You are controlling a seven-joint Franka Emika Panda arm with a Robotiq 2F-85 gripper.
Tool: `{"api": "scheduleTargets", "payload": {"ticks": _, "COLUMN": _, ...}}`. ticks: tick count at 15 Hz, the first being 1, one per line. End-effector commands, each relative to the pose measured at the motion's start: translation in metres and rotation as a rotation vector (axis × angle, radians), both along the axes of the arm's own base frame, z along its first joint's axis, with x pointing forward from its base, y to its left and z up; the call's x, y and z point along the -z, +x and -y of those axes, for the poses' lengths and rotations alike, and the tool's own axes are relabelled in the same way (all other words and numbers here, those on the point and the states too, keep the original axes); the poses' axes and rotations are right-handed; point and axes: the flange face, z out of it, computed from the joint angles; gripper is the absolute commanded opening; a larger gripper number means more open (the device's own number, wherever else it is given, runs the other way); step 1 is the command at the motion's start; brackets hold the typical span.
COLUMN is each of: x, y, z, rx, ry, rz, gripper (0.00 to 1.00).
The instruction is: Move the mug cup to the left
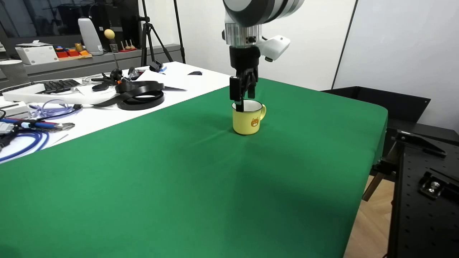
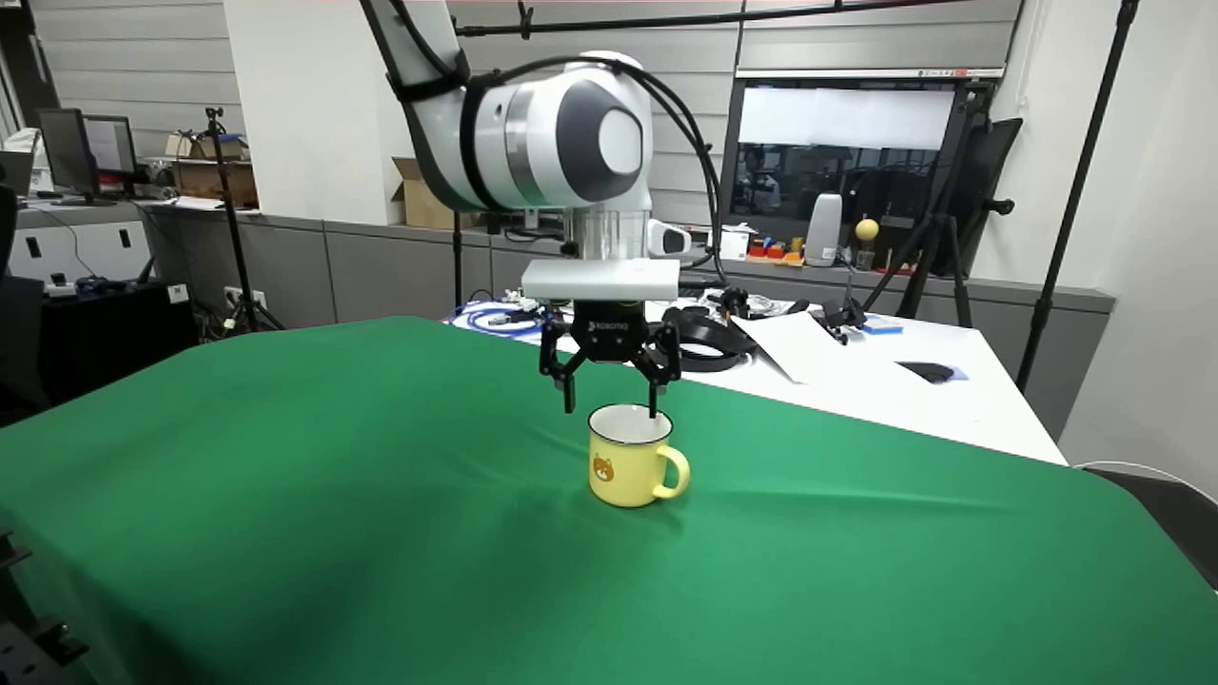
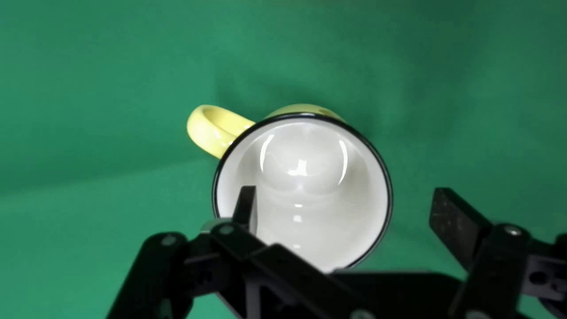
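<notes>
The mug (image 2: 628,478) is stood upright on the green tabletop (image 2: 381,533), near frame centre in all three views. The pincer (image 2: 611,414) is spread wide, nothing held. In the wrist view, the inner finger (image 3: 245,206) is seen over the white inside (image 3: 310,168), lower left of centre; the outer finger (image 3: 456,223) is seen clear of the rim (image 3: 390,195), lower right. Whether the inner finger is already below rim height can't be told.

Risks, as judged: if lowered off-line, the rim could be struck by the inner finger and the mug tipped. If closed here, the rim is probably met first by the outer finger, so the mug gets shoved toward frame left in the wrist view before being pinched. If gripped too high, only the rim is caught; the glossy surface could slip, or the mug be swung, its weight being hung off one side. "Left" could also be misread, since frame left isn't the same way in every view.

Orientation: rim up, body axis vertical; height and width look about equal, so no real long axis. The handle (image 2: 683,471) is pointed right and slightly toward the bottom in an exterior view, upper left in the wrist view. The bear mark (image 2: 603,467) is turned toward lower left in an exterior view.
</notes>
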Motion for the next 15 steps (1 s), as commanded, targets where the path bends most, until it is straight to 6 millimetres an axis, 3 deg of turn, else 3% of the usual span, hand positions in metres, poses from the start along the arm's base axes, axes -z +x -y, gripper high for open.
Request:
{"api": "scheduleTargets", "payload": {"ticks": 1, "x": 0.017, "y": 0.017, "z": 0.007, "rx": -0.002, "ry": -0.005, "rz": -0.032, "gripper": 1.00}}
{"api": "scheduleTargets", "payload": {"ticks": 2, "x": 0.020, "y": 0.020, "z": 0.007, "rx": -0.004, "ry": -0.008, "rz": -0.034, "gripper": 0.75}}
{"api": "scheduleTargets", "payload": {"ticks": 3, "x": 0.022, "y": 0.023, "z": 0.007, "rx": -0.005, "ry": -0.012, "rz": -0.036, "gripper": 0.74}}
{"api": "scheduleTargets", "payload": {"ticks": 13, "x": 0.014, "y": 0.035, "z": -0.012, "rx": -0.063, "ry": -0.012, "rz": -0.029, "gripper": 0.05}}
{"api": "scheduleTargets", "payload": {"ticks": 15, "x": 0.013, "y": 0.034, "z": -0.014, "rx": -0.077, "ry": -0.015, "rz": -0.038, "gripper": 0.00}}
